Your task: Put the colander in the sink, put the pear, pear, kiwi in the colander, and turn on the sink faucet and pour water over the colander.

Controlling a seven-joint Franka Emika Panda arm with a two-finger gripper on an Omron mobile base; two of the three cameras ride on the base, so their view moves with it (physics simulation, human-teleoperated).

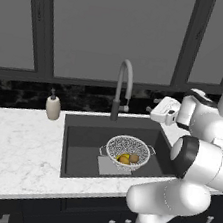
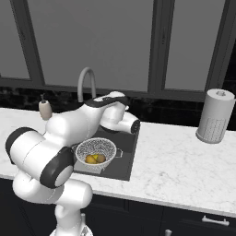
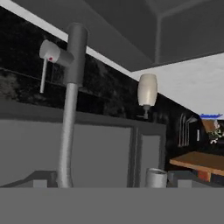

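Marble bench (image 1: 17,145) under dark windows: I see the colander (image 1: 128,151) on the sink (image 1: 81,139) floor near its front edge, holding pears (image 1: 124,159) and kiwi (image 1: 134,158). Claw (image 1: 150,109) hovers beside the faucet (image 1: 122,85); I cannot tell its state.

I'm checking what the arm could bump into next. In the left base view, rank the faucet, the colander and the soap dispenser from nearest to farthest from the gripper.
1. The sink faucet, just left of the gripper, behind the sink.
2. The colander, below the gripper in the basin, holding the fruit.
3. The soap dispenser, far left on the counter.
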